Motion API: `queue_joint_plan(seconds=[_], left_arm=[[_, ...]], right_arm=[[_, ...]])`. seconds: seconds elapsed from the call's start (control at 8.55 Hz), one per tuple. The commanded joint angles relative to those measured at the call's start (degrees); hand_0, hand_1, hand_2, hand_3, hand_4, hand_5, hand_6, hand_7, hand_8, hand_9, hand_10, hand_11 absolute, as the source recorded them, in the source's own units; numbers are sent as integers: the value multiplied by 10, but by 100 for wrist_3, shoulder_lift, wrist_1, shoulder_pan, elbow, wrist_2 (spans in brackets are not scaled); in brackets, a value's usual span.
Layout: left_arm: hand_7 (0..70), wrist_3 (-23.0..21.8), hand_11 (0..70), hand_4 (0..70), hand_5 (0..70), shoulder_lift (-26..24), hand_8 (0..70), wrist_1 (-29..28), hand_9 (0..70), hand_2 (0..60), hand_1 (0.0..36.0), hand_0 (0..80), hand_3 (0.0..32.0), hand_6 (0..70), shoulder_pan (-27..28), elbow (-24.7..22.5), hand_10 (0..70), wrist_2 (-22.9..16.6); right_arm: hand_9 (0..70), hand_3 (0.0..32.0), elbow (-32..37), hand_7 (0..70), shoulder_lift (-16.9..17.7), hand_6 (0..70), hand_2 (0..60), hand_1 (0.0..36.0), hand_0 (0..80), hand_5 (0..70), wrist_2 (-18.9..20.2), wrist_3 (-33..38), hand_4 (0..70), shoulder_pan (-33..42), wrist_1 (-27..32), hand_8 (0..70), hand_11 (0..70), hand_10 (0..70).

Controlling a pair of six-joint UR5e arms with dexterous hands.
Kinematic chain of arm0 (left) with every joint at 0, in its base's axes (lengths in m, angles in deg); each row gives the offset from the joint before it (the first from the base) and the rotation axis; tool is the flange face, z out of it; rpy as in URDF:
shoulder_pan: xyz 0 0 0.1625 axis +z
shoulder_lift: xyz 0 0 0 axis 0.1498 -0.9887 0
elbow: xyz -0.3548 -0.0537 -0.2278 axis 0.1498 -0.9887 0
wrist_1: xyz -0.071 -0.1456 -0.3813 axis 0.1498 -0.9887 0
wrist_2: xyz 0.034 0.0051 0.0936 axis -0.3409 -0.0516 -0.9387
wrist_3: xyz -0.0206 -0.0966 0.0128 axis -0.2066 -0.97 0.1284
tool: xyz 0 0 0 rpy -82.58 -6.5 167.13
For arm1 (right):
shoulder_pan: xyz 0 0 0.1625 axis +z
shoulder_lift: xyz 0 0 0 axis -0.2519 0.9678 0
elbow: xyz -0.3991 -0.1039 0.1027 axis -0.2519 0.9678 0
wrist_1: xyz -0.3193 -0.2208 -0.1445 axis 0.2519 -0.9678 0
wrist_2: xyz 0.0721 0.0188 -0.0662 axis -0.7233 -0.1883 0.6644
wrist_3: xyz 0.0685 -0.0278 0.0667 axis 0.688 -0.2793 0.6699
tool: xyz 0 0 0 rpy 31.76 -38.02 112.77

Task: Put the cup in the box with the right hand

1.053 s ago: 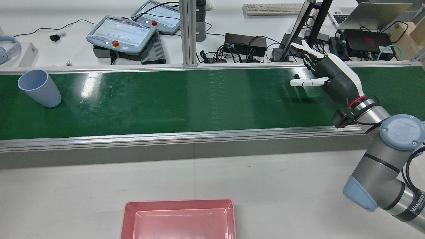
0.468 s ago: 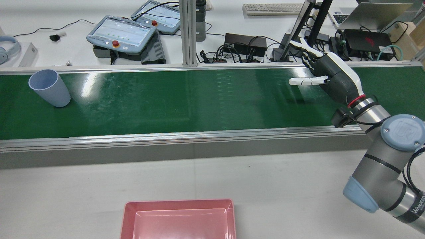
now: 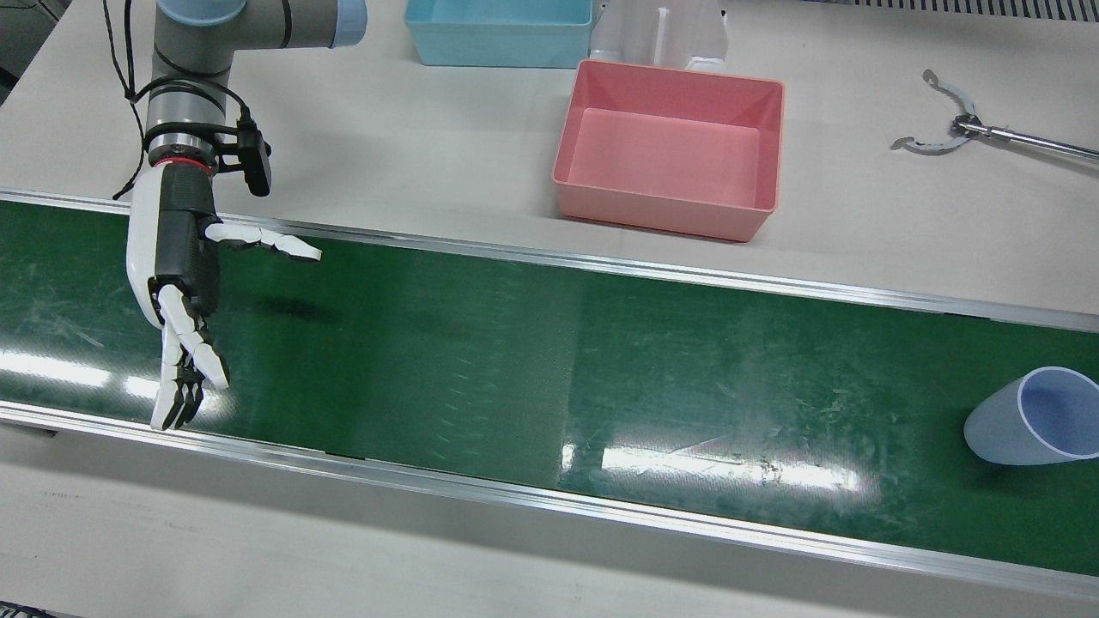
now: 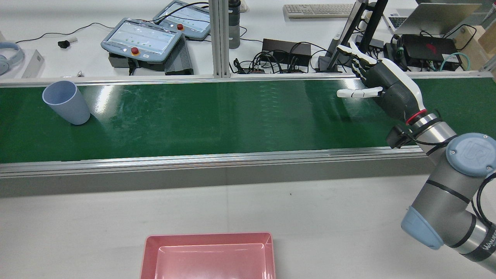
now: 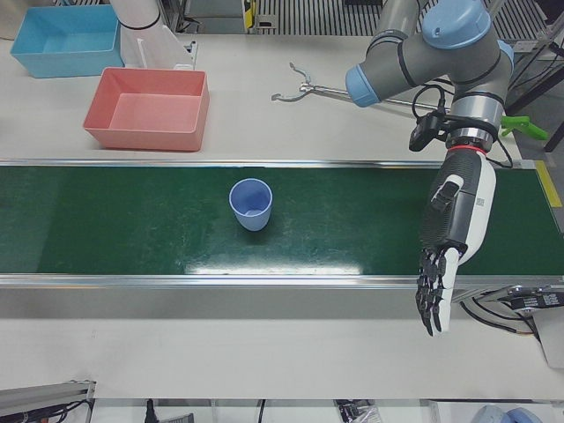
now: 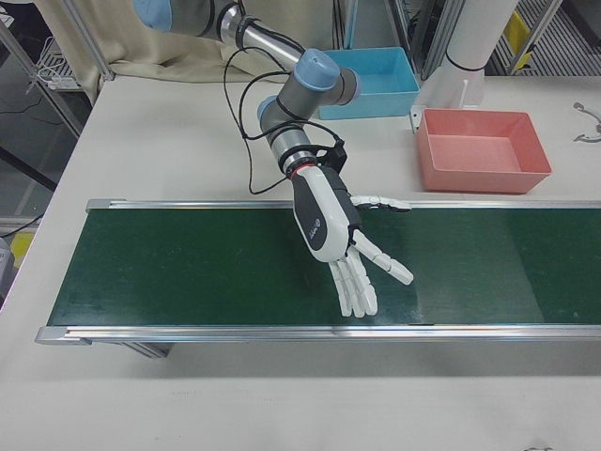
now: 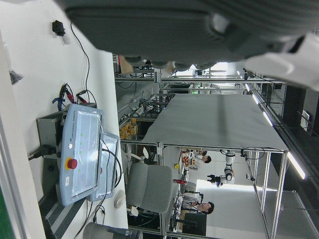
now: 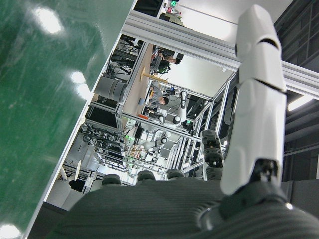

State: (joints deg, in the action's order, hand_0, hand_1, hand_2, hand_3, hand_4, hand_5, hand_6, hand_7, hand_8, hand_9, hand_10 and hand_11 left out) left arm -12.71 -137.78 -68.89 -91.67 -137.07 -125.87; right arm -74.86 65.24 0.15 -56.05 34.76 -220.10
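A pale blue cup [image 4: 66, 102] stands upright on the green belt [image 4: 217, 116], far to the left in the rear view; the front view has the cup [image 3: 1026, 418] at its right edge. My right hand [image 4: 381, 87] hovers open over the belt's other end, fingers spread, far from the cup. The right-front view shows the same right hand [image 6: 333, 235] holding nothing. My left hand [image 5: 454, 233] hangs open above the belt, to the view's right of the cup [image 5: 251, 204]. The pink box [image 3: 661, 215] sits empty on the white table beside the belt.
A blue box [image 3: 498, 51] stands behind the pink one, next to a white pedestal [image 3: 661, 34]. A grabber tool [image 3: 944, 137] lies on the table. Teach pendants [image 4: 141, 38], cables and a keyboard crowd the bench beyond the belt. Aluminium rails [image 4: 217, 159] edge the belt.
The cup has travelled rightwards along the belt in the rear view, toward my right hand. The right hand has drifted slightly up and away, still open.
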Motion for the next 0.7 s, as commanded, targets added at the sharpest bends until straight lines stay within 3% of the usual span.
queue_joint_plan(seconds=[0.0,0.58], left_arm=[[0,0,0,0,0,0,0,-9,0,0,0,0,0,0,0,6,0,3],[0,0,0,0,0,0,0,-1,0,0,0,0,0,0,0,6,0,3]], right_arm=[[0,0,-158,0,5,0,109,272,548,66,-10,23,0,14,-18,0,0,0],[0,0,-167,0,5,0,130,272,542,65,-10,49,0,5,-35,0,0,0]])
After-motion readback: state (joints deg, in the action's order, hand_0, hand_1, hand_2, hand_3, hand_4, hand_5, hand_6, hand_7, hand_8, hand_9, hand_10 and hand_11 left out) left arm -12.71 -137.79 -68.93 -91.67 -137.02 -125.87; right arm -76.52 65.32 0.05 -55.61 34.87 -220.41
